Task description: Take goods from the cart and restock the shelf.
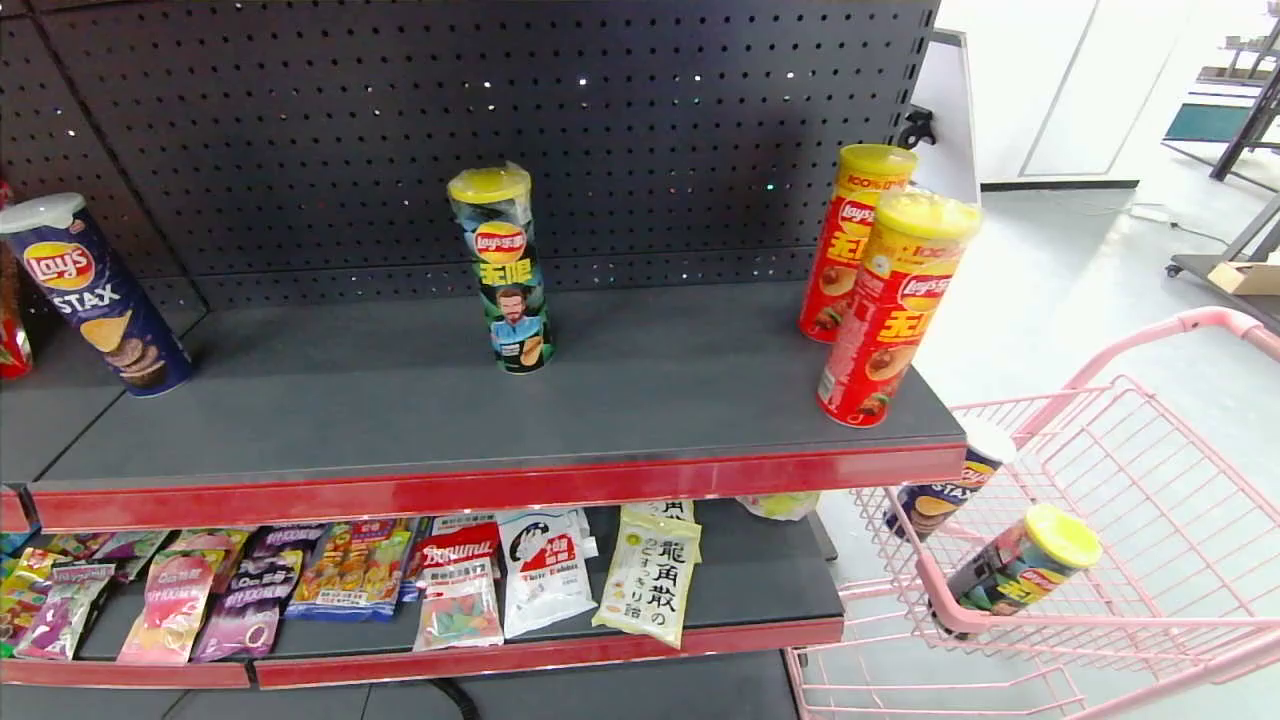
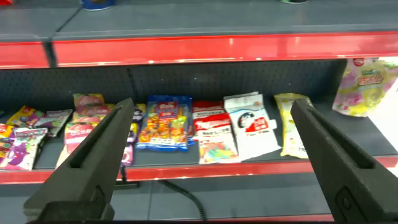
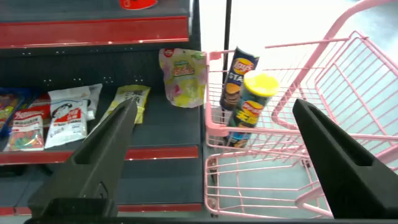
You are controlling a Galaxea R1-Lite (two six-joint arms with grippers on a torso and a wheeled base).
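Head view looks down on a dark store shelf (image 1: pixel 400 400) with a pink wire cart (image 1: pixel 1180 325) parked just off its right-hand end. Two crisp tubes lean inside the cart, in the corner nearest the shelf. A yellow-lidded can (image 1: pixel 1020 570) rests against the cart's near rim, and a blue can (image 1: pixel 945 490) with a white lid sits just behind it on the shelf side. On the upper shelf board, two red cans (image 1: pixel 890 310) stand at the end closest to the cart, and a dark green can (image 1: pixel 510 280) stands alone farther from it. We see the right gripper (image 3: pixel 211 155) facing the cart with its fingers spread wide and nothing between them. Both cart tubes show through that gap, well apart from the fingertips. The left gripper (image 2: pixel 211 162) is also spread wide and empty. It faces the snack bags (image 2: pixel 205 127) on the lower shelf, on the side away from the cart. We judge the right arm the nearer one for the next pick. The yellow-lidded can's long axis is tilted, with its base down in the cart's corner and its lid raised and leaning into the basket. The fingers would likely need to close across the tube's width, angled to match that lean and kept clear of the cart's rim.
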